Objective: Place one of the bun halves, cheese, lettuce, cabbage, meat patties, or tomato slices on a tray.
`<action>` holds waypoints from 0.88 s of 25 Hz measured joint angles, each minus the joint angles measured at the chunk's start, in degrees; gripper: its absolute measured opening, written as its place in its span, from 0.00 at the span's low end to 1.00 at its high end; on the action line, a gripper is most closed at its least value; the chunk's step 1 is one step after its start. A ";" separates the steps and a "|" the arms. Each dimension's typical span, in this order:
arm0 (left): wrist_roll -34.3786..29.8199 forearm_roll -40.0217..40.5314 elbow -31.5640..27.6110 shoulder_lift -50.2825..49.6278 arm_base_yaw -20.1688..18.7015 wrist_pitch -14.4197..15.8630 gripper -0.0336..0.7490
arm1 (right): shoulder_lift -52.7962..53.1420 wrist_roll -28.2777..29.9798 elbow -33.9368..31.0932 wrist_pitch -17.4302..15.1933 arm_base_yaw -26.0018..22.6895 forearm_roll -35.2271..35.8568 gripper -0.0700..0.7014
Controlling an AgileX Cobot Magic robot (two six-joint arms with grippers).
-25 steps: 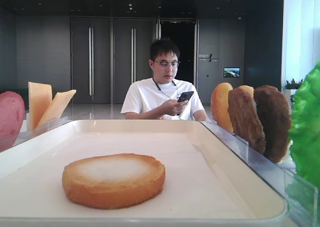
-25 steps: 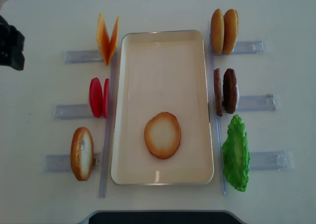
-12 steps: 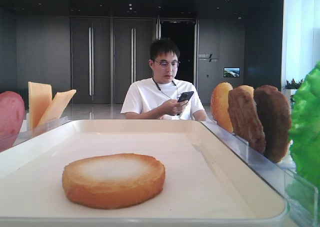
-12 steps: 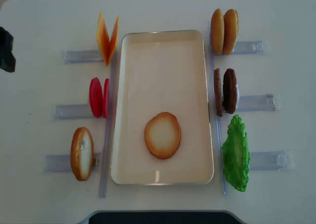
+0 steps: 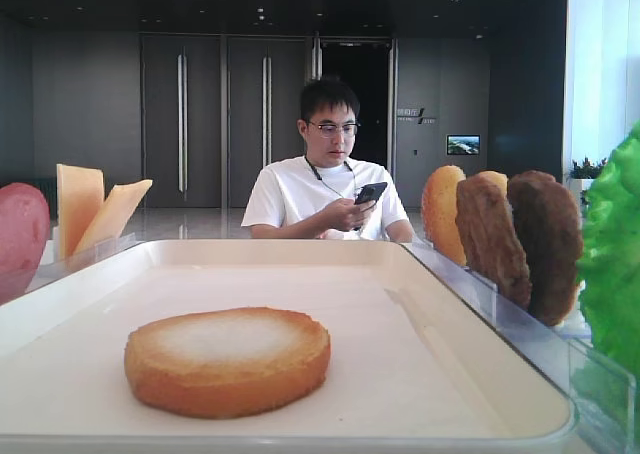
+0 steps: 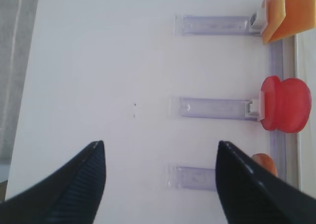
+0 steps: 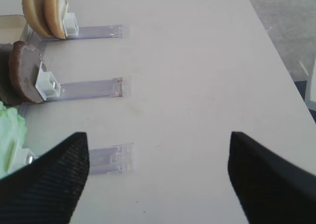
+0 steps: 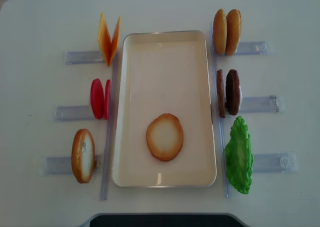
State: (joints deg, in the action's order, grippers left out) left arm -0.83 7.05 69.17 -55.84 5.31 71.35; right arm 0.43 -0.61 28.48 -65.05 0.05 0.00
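A bun half (image 8: 164, 136) lies flat, pale face up, on the cream tray (image 8: 165, 52), toward its near end (image 5: 227, 359). Standing in holders around the tray are another bun half (image 8: 83, 155), tomato slices (image 8: 100, 98) and cheese (image 8: 109, 39) on the left, and two bun halves (image 8: 226, 31), meat patties (image 8: 228, 92) and lettuce (image 8: 239, 154) on the right. My left gripper (image 6: 160, 144) hangs open over bare table left of the holders. My right gripper (image 7: 158, 134) hangs open over bare table right of them. Both are empty.
Clear plastic holders (image 8: 260, 104) stick out from both long sides of the tray. A person (image 5: 330, 174) sits behind the table's far edge, looking at a phone. The table's right edge (image 7: 276, 61) and left edge (image 6: 29, 86) lie close to the grippers.
The dark left arm at the left edge of the overhead view has drawn back out of that view. The food and tray have not moved.
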 joint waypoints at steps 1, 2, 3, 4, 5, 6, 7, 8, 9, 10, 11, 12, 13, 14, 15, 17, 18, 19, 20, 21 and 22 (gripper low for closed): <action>0.00 0.00 0.00 1.77 0.00 0.07 0.72 | 0.00 0.00 0.00 0.00 0.00 0.00 0.84; 0.00 0.00 0.00 3.25 0.00 0.12 0.72 | 0.00 0.00 0.00 0.00 0.00 0.00 0.84; 0.00 0.00 -0.26 5.07 0.00 0.12 0.72 | 0.00 0.00 0.00 0.00 0.00 0.00 0.84; 0.00 0.00 -0.72 6.90 0.00 0.12 0.72 | 0.00 0.00 0.00 0.00 0.00 0.00 0.84; 0.00 0.00 -1.54 8.70 0.00 0.12 0.72 | 0.00 0.00 0.00 0.00 0.00 0.00 0.84; 0.00 0.00 -2.57 10.27 0.00 0.24 0.72 | 0.00 0.00 0.00 0.00 0.00 0.00 0.84; 0.00 -0.03 -3.67 12.14 0.00 0.39 0.72 | 0.00 0.00 0.00 0.00 0.00 0.00 0.84; 0.00 -0.10 -4.67 13.93 0.00 0.50 0.72 | 0.00 0.00 0.00 0.00 0.00 0.00 0.84; 0.00 -0.15 -5.90 15.38 0.00 0.62 0.72 | 0.00 0.00 0.00 0.00 0.00 0.00 0.84; 0.00 -0.27 -7.14 17.12 0.00 0.63 0.72 | 0.00 0.00 0.00 0.00 0.00 0.00 0.84; 0.00 -0.29 -8.17 18.90 0.00 0.77 0.72 | 0.00 0.00 0.00 0.00 0.00 0.00 0.84; 0.00 -0.40 -9.36 20.67 0.00 0.82 0.72 | 0.00 0.00 0.00 0.00 0.00 0.00 0.84; 0.00 -0.40 -10.55 22.10 0.00 0.82 0.72 | 0.00 0.00 0.00 0.00 0.00 0.00 0.84; -0.15 -0.45 -11.71 23.79 0.00 0.82 0.72 | 0.00 0.00 0.00 0.00 0.00 0.00 0.84; -0.47 -0.67 -12.67 25.45 0.00 0.82 0.72 | 0.00 0.00 0.00 0.00 0.00 0.00 0.84; -1.21 -1.48 -14.88 28.44 0.00 0.84 0.72 | 0.00 0.00 0.00 0.00 0.00 0.00 0.84; -1.48 -1.85 -15.78 30.00 0.00 0.84 0.72 | 0.00 0.00 0.00 0.00 0.00 0.00 0.84; -1.55 -2.19 -16.84 31.50 0.00 0.84 0.71 | 0.00 0.00 0.00 0.00 0.00 0.00 0.84; -1.66 -2.46 -17.94 32.74 0.00 0.84 0.71 | 0.00 0.00 0.00 0.00 0.00 0.00 0.84; -1.82 -2.92 -19.02 34.27 0.00 0.89 0.71 | 0.00 0.00 0.00 0.00 0.00 0.00 0.84; -2.09 -3.37 -19.93 35.82 0.00 0.89 0.71 | 0.00 0.00 0.00 0.00 0.00 0.00 0.84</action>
State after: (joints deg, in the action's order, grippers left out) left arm -2.92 3.68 49.24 -20.02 5.31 72.24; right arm 0.43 -0.61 28.48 -65.05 0.05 0.00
